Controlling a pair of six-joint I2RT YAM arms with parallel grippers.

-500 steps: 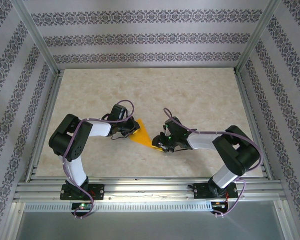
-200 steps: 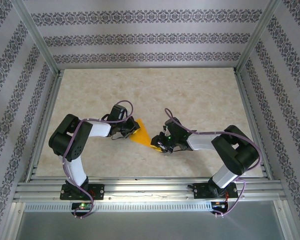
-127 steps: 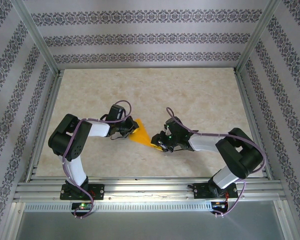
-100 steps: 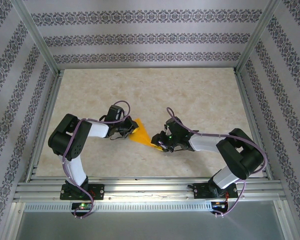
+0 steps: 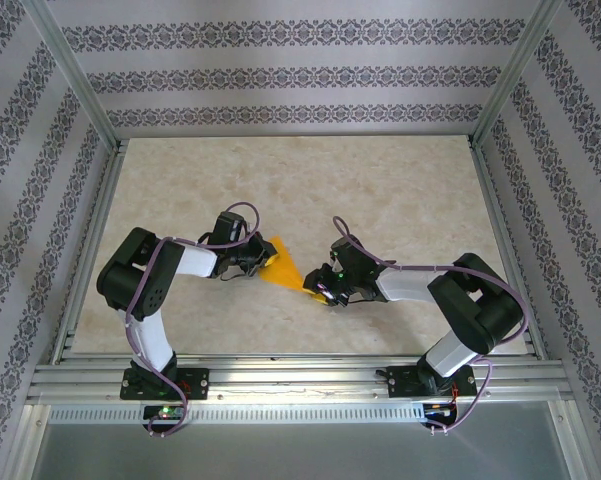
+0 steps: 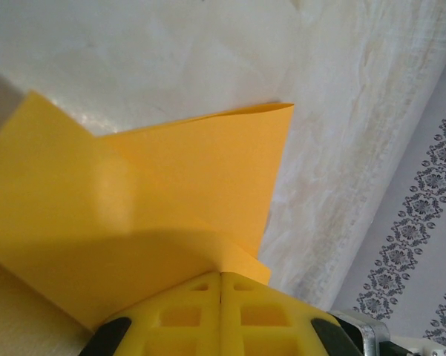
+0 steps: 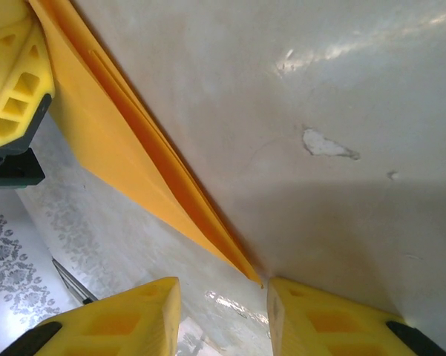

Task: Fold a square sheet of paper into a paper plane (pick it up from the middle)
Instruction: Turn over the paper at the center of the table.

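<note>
Straddling the sharp near tip of the square sheet of paper (image 5: 286, 268) with the right tool (image 7: 223, 288), just right of the desk's (image 5: 380, 190) middle and closest to its near edge. Standing narrowly parted there, one ribbed yellow finger to either side of the point, gripping nothing. Most likely lining up to pinch that end for a true next crease.

Lying flat a little nearer than the desk's middle, already folded down to a pointed wedge. Thin, matte, bright orange, showing several layers as fine stacked edges along one long side, widening toward the far left.

Clamping the wedge's broad end with the left tool (image 6: 221, 276), just left of the desk's middle, yellow fingers fully closed on the paper, with an upper flap looking slightly raised beyond them. Seemingly anchoring the sheet against sliding during work at the other end.

Resting all this on a pale, marbled, faintly glossy desk top, scuffed in spots, stretching on toward the desk's far edge.
</note>
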